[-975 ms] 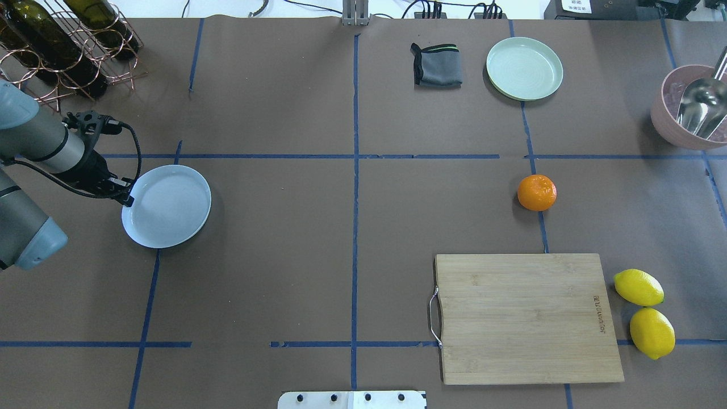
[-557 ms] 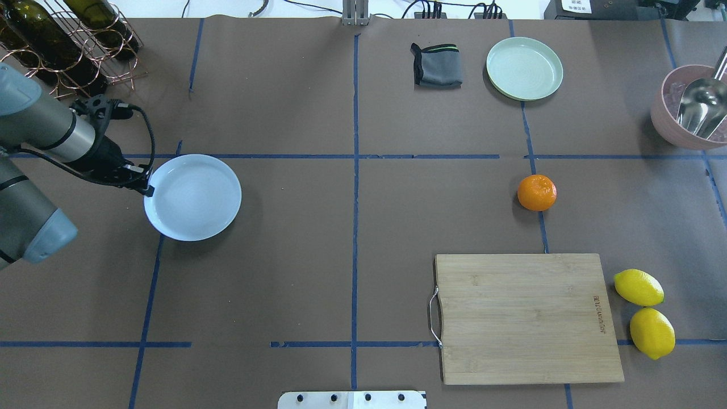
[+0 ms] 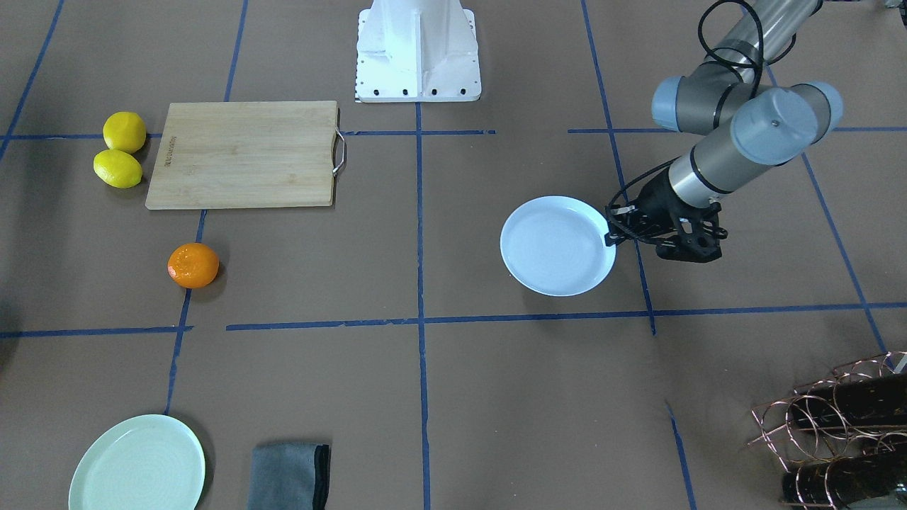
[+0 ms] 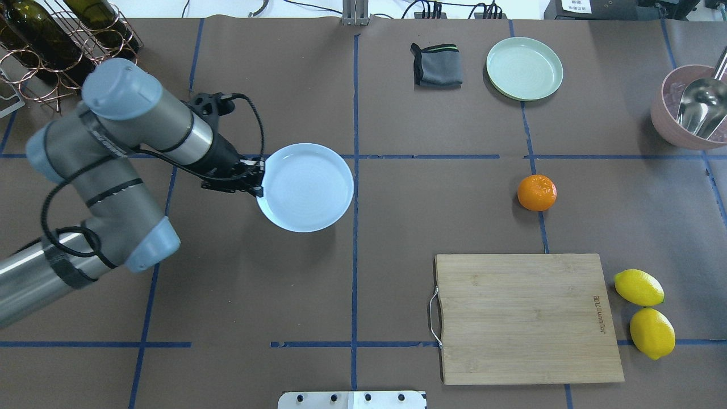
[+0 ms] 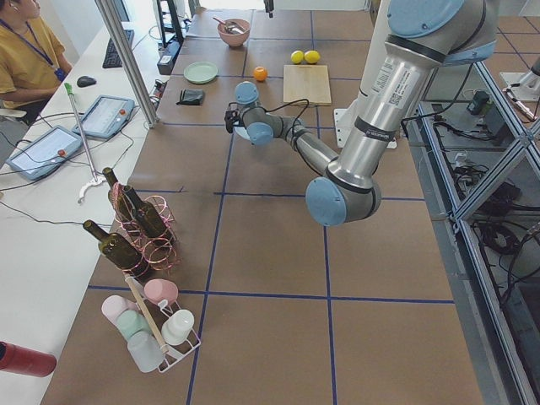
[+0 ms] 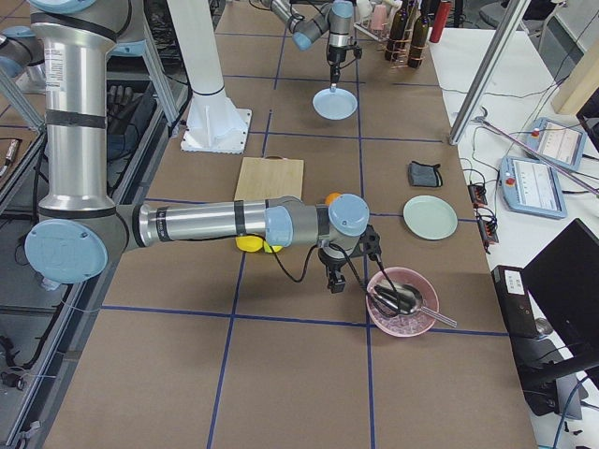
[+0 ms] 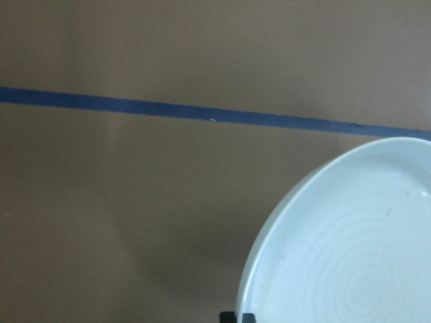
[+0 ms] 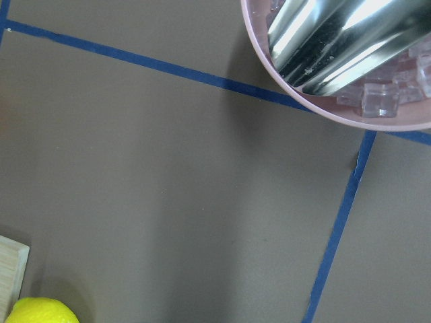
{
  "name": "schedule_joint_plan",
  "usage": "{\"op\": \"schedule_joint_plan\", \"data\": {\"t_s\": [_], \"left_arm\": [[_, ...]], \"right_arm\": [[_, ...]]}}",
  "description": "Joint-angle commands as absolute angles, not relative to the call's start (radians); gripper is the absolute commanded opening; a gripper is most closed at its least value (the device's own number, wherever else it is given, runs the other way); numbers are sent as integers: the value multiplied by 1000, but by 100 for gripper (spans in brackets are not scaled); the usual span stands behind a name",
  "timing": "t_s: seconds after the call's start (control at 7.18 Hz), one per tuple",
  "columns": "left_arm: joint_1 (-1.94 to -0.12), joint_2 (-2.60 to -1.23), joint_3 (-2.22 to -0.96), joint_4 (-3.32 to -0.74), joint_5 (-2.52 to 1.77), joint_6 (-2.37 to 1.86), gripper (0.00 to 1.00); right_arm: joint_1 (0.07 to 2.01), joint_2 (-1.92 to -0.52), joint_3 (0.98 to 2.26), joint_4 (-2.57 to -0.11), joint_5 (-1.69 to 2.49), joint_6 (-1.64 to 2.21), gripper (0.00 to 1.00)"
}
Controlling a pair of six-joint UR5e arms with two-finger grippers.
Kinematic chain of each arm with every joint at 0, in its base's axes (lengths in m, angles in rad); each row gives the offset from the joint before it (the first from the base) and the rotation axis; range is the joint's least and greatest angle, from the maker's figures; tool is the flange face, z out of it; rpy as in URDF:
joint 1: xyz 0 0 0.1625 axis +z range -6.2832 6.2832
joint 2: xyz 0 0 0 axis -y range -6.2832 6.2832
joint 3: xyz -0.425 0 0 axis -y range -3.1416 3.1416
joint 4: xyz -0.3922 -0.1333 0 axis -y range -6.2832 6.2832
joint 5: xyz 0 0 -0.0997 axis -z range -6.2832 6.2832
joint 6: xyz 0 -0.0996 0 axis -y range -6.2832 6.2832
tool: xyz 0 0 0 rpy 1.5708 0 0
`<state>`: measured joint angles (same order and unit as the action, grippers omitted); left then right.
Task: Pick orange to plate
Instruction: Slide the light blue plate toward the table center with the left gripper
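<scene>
The orange (image 4: pixel 537 192) rests on the brown paper on the right half of the table, beyond the cutting board, also seen as the orange (image 3: pixel 193 265). The pale bluish-white plate (image 4: pixel 306 187) hovers near the centre line with a shadow beneath it. My left gripper (image 4: pixel 258 184) is shut on its left rim; the front-facing view shows the same gripper (image 3: pixel 611 237) pinching the plate (image 3: pixel 556 244). The plate (image 7: pixel 350 249) fills the lower right of the left wrist view. My right gripper (image 6: pixel 335 276) shows only in the exterior right view, beside the pink bowl; it is open.
A wooden cutting board (image 4: pixel 525 318) lies at the near right, with two lemons (image 4: pixel 639 287) beside it. A mint-green plate (image 4: pixel 524 68) and a folded grey cloth (image 4: pixel 436 64) lie at the far side. A pink bowl (image 4: pixel 667 122) holds a metal scoop. A bottle rack (image 4: pixel 62 40) stands far left.
My left arm has carried the plate rightward from the left side of the table to just left of the centre line. The orange has stayed put.
</scene>
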<state>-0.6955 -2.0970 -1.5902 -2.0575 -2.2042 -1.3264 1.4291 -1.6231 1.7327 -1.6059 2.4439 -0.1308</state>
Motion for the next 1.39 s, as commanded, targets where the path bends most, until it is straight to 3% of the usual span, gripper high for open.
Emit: {"op": "schedule_joint_plan", "data": {"t_s": [0.0,0.7,0.84,0.98,1.11,1.25], "left_arm": [[-597,-2187,-1446,-2243,-2088,-1446,0],[-584,-2207,-1394,-2249,-2069,-1447,0],[-586,-2204,-1396,-2244,-2069,-1448,8],[-586,-2200,-1399,-2244,-2069,-1448,49],[-589,-2197,-1407,-2250,-2071,-1450,73],[-595,-2197,-1423,-2252,-2071,-1454,77]], "right_arm": [[1428,-1618,1741,-1605,2444,-132,100],[1427,-1618,1747,-1605,2444,-129,100],[1427,-1617,1749,-1605,2444,-127,100],[1427,-1617,1753,-1605,2444,-127,100],[1416,-1600,1753,-1606,2442,-124,100],[1390,-1586,1761,-1605,2442,-68,100]]}}
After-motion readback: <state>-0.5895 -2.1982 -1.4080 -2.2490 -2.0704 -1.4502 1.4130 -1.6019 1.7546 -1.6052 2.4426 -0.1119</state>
